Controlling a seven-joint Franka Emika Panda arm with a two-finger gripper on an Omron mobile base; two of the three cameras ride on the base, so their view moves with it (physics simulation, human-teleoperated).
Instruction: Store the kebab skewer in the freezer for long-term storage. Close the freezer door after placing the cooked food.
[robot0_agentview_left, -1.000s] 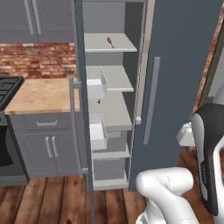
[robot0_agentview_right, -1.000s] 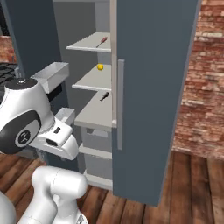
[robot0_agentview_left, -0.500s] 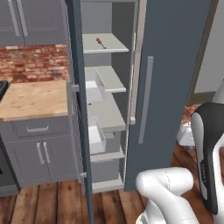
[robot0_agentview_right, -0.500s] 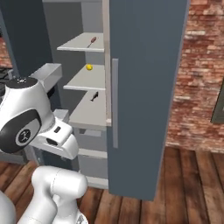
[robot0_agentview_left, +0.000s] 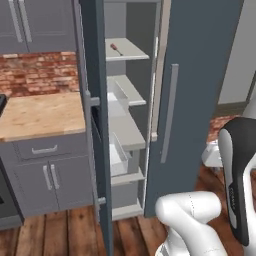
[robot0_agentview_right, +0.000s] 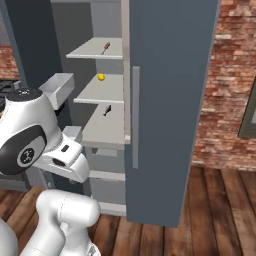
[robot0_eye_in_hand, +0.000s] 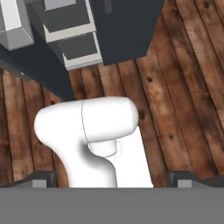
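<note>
Gripper spread wide, empty, aimed down at wood floor. Kebab skewer on top freezer shelf; freezer door ajar.

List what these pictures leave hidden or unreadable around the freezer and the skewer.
- Kebab skewer: too small in both base views to count its meat chunks.
- Freezer door: seen edge-on in the left base view, so its front panel is hidden.
- Small black object: too tiny to identify.
</note>
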